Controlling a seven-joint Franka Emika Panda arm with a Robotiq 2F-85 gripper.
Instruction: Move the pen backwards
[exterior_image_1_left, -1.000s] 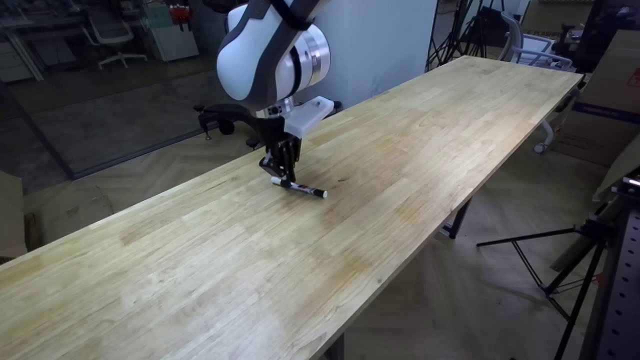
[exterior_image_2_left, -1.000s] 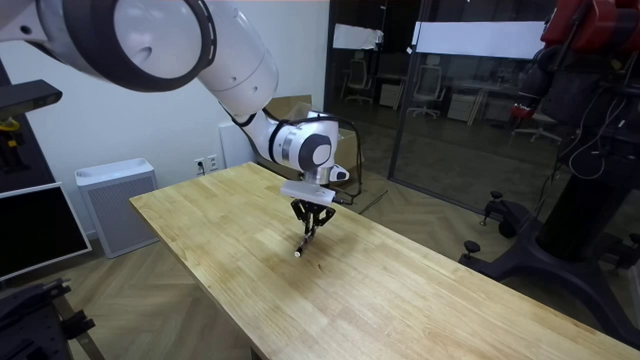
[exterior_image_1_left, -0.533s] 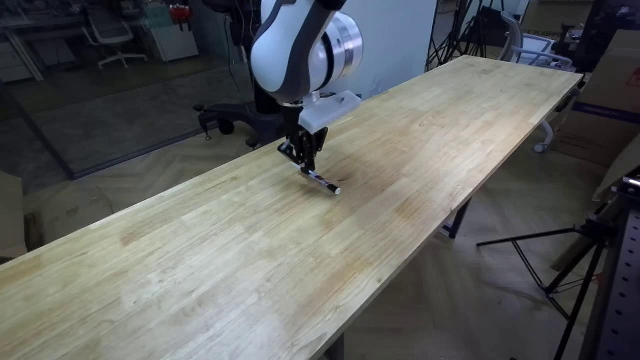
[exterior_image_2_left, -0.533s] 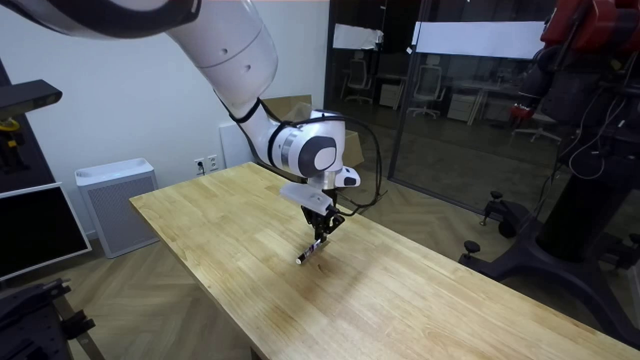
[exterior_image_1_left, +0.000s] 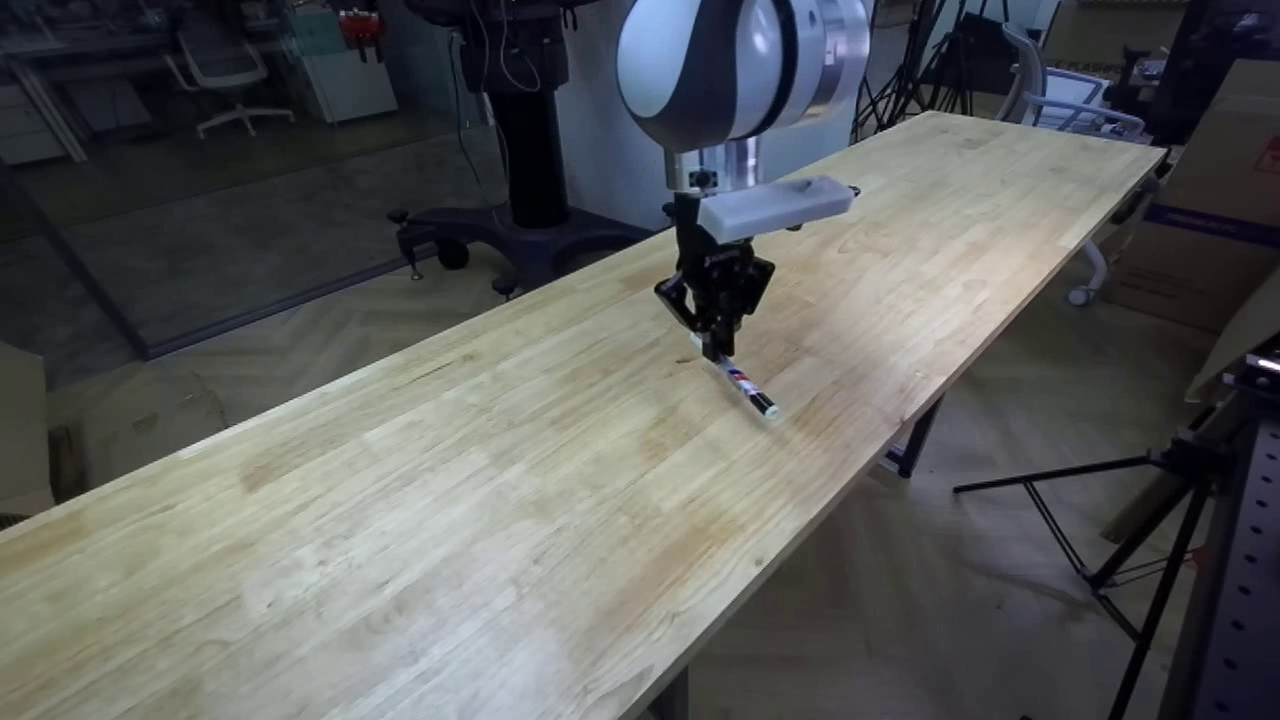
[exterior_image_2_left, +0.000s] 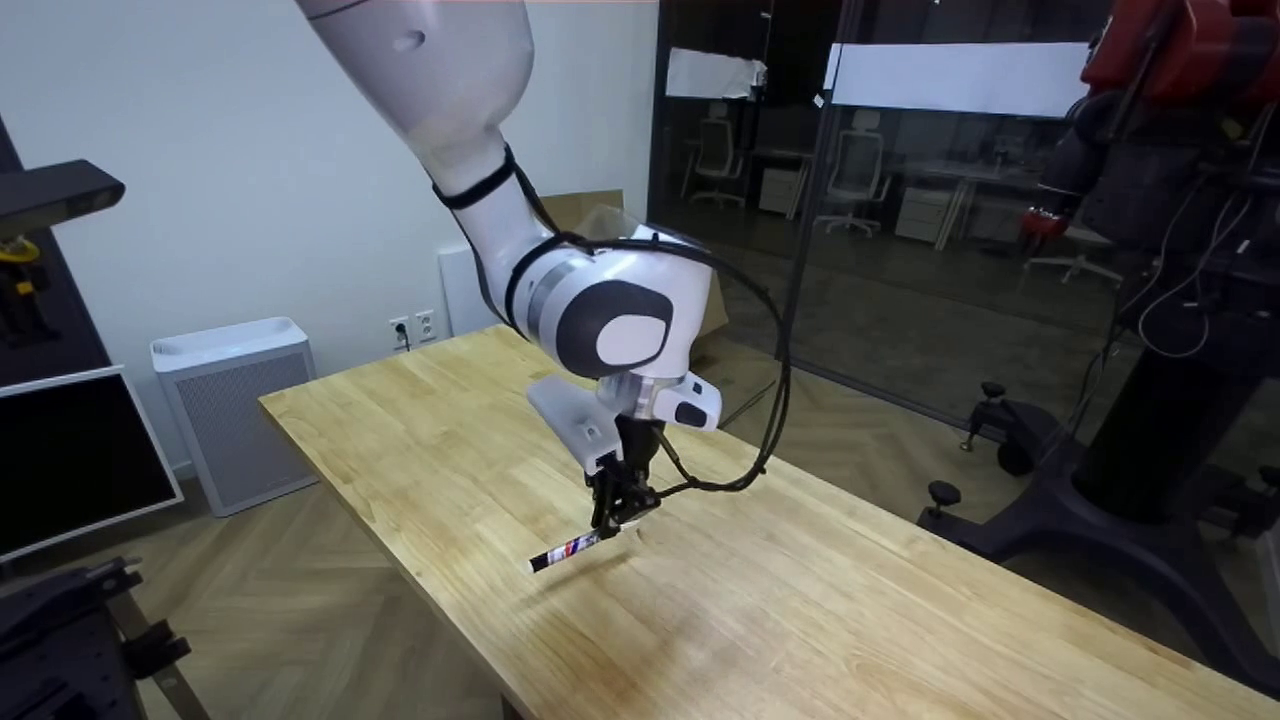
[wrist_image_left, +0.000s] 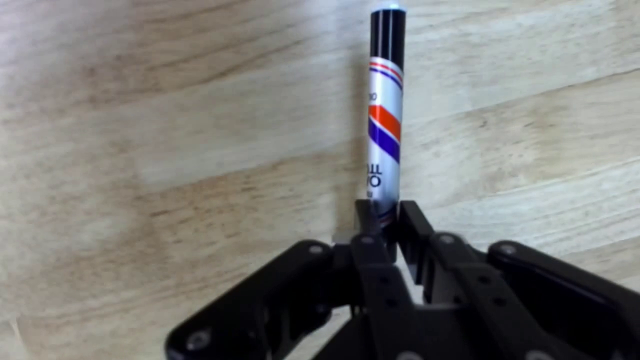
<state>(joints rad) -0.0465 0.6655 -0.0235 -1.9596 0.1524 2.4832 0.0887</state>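
The pen is a thin marker with black ends and a white middle with orange and blue stripes. It shows in both exterior views (exterior_image_1_left: 748, 388) (exterior_image_2_left: 572, 549) and the wrist view (wrist_image_left: 385, 120). My gripper (exterior_image_1_left: 718, 352) is shut on the pen near its rear part; it also shows in an exterior view (exterior_image_2_left: 608, 530) and in the wrist view (wrist_image_left: 384, 215). The fingertips hide that part of the pen. The pen points out from the fingers, low over the light-wood table (exterior_image_1_left: 480, 500), with a shadow beneath it. It looks slightly raised.
The long table's near edge (exterior_image_1_left: 760, 570) drops to the floor. A black wheeled stand base (exterior_image_1_left: 540, 235) stands beyond the far edge. A black tripod (exterior_image_1_left: 1170, 480) and a white air purifier (exterior_image_2_left: 240, 410) stand on the floor off the table.
My gripper has carried the pen to the right in an exterior view and nearer the camera in both. The pen has turned, its front end swinging round toward the table's near edge.
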